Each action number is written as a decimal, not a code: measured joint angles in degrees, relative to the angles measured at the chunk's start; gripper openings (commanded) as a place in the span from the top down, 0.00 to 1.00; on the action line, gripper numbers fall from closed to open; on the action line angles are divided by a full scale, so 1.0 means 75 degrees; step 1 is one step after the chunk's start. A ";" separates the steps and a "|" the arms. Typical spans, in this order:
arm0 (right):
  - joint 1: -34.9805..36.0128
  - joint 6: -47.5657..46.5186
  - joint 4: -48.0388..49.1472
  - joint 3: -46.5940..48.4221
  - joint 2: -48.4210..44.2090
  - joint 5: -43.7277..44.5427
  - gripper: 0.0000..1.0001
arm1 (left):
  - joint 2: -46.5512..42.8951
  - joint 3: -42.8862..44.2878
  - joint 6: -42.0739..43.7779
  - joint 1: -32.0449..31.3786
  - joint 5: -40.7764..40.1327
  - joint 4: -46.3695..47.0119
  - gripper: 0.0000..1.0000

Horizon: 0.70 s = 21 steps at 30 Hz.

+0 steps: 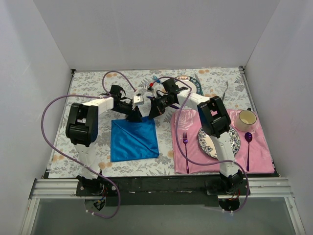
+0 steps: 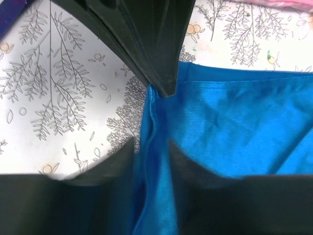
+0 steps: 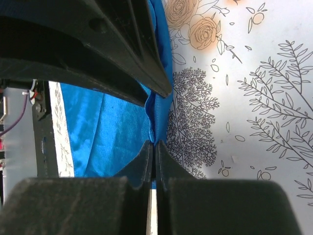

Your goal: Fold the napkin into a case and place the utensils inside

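Reading near to far: the napkin point(image 1: 133, 139) lies flat as a folded blue square on the floral tablecloth point(image 1: 88, 93). It sits on the near side of both sets of jaws, with its far edge running under them. Left gripper point(image 2: 151, 147) sits over that edge, jaws slightly parted and released. A raised crease of the cloth runs through the gap, and the fingers aren't visibly pressing it. Right gripper point(image 3: 154, 143) is clenched, tips together, nipping the napkin's edge right at the tips. The grippers are nose to nose, tips just beside each other. In each wrist view the other arm's finger comes down on the same edge just beyond its own tips. Blue cloth spreads to one side of the jaws, bare tablecloth to the other. Right of the right jaws, well apart, is a pink rose placemat point(image 1: 261, 159). On it are a magenta fork point(image 1: 185, 147), a patterned plate point(image 1: 234, 140) and a purple spoon point(image 1: 248, 144), with a cream mug point(image 1: 247, 119) farthest back.
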 measured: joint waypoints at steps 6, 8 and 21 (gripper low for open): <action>0.0023 -0.0254 0.0032 0.0000 -0.0017 -0.0035 0.99 | -0.0195 0.0254 -0.0568 0.0618 0.0230 -0.0621 0.41; 0.0047 -0.0431 0.0044 -0.0009 -0.0090 -0.0047 0.99 | -0.0347 0.0391 -0.0562 0.1218 0.0291 -0.1000 0.39; 0.0443 -0.1652 0.0527 -0.0761 -0.1612 0.0140 0.99 | -0.0781 0.0510 0.0828 0.2812 -0.0230 -0.2836 0.23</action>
